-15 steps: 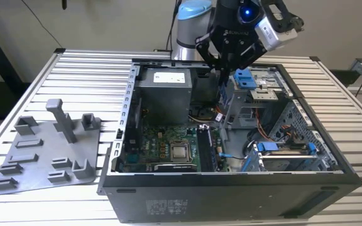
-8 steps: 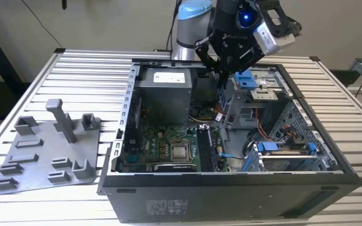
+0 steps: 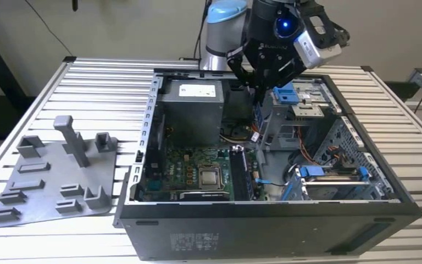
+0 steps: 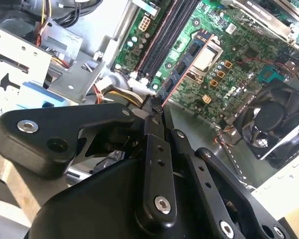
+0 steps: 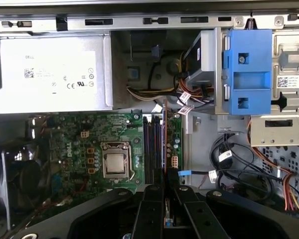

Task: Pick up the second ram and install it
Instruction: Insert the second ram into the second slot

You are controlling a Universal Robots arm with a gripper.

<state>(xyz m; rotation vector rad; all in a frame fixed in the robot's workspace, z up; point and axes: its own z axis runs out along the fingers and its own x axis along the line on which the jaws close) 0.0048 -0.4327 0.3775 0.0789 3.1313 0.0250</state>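
Note:
My gripper hangs over the open computer case and is shut on the second ram, a thin dark stick pointing down from the fingertips. In the second wrist view the ram reaches from the gripper up and right over the processor socket, beside the black memory slots on the green motherboard. In the first wrist view the ram is seen edge-on, in line with the slots and just beside them, held by the gripper. The stick is above the board, not seated.
The grey tray with upright pegs lies on the slatted table at the exterior view's left. Inside the case are the power supply, the processor socket, a fan, a blue drive bracket and loose cables.

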